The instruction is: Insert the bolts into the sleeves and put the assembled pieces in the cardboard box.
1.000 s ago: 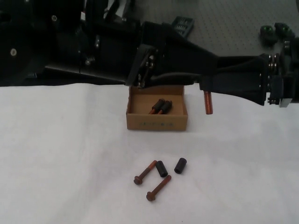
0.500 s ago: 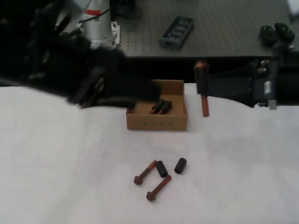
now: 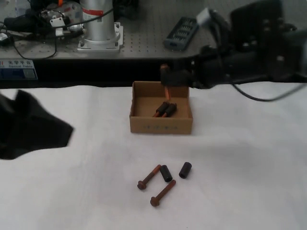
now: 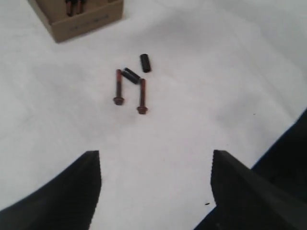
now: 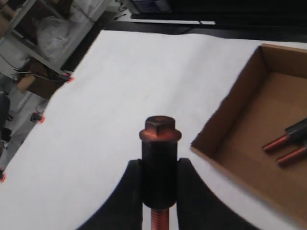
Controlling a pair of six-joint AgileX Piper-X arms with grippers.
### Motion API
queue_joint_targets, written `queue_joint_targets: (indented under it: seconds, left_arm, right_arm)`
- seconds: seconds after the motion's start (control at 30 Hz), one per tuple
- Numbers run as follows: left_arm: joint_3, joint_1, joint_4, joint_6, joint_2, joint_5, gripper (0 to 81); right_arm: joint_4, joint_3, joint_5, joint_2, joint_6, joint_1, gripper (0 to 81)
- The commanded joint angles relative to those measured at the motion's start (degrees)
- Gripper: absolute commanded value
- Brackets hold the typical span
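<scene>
Above cardboard box [image 3: 160, 127] far rim, right gripper [image 5: 158, 167] clamps sleeved bolt [image 5: 159, 153]; left gripper [image 4: 156, 154] hangs spread, empty; risk: released off-centre, piece strikes wall, bounces onto cloth [image 3: 240, 182].

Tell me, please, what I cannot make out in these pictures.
Left arm: high view, blurred into a dark shape.
Box: left wrist view, cut off by the edge, inside mostly unseen.
Bolt: right wrist view, shank hidden by the sleeve and the right end effector, tip cut off by the edge.
Pieces in box: right wrist view, ends cut off.
</scene>
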Motion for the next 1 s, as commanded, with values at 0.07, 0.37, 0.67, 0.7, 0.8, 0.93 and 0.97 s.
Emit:
queue_joint_targets:
  seconds: [0.07, 0.37, 0.67, 0.7, 0.8, 0.93, 0.97]
  left_arm:
    - [-0.25, 0.09, 2.78, 0.69, -2.68, -8.43, 48.2]
    - [2.39, 0.09, 5.6, 0.82, -2.9, -10.96, 48.2]
    - [4.99, 0.09, 4.95, 0.82, -2.9, -10.89, 48.2]
    - [4.99, 0.09, 4.67, 0.82, -2.9, -10.89, 48.2]
    - [4.99, 0.09, 3.66, 0.82, -2.9, -10.89, 48.2]
    - [4.99, 0.09, 3.2, 0.82, -2.9, -10.89, 48.2]
    - [4.99, 0.09, 3.2, 0.82, -2.9, -10.89, 48.2]
  right_arm:
    - [3.3, -8.26, 0.68, 6.44, 1.96, -0.42, 2.6]
    - [16.75, -27.0, 3.5, 21.77, 2.3, -0.42, 2.6]
    - [18.11, -30.99, 6.26, 24.75, -2.96, -0.42, 2.0]
    - [18.11, -31.06, 6.26, 24.75, -2.96, -0.42, 7.2]
    - [18.55, -31.0, 6.26, 24.75, -2.83, -0.42, 29.3]
    - [21.87, -31.0, 6.42, 24.75, -2.44, -0.42, 38.2]
    - [22.58, -31.0, 5.8, 24.57, -2.44, -0.42, 37.2]
